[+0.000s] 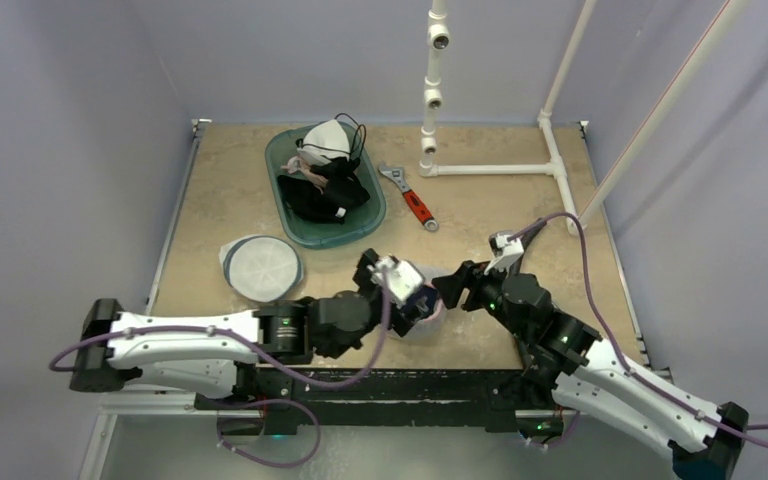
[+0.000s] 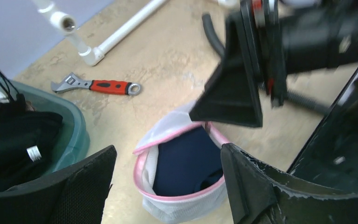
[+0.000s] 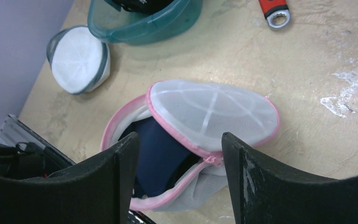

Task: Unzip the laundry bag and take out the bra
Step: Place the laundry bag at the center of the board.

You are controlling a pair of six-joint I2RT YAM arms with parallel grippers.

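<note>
Laundry bag (image 3: 212, 114) sits by the table's (image 1: 520, 200) near edge, already unzipped, navy bra (image 3: 161, 158) inside. Left gripper (image 2: 168, 154) and right gripper (image 3: 179, 140) hover over it, fingers spread, holding nothing. Risk imo: pinching mesh along with the bra drags the whole bag up.

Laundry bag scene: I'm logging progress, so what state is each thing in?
Pink laundry bag: unzipped, lid flap lifted.
Navy bra: inside the bag.
Left pincer: open, empty.
Right pincer: open, empty.
Grey-trimmed mesh bag: appears closed.
Teal tub: holds dark clothes.
Wrench: lying flat, untouched.
</note>
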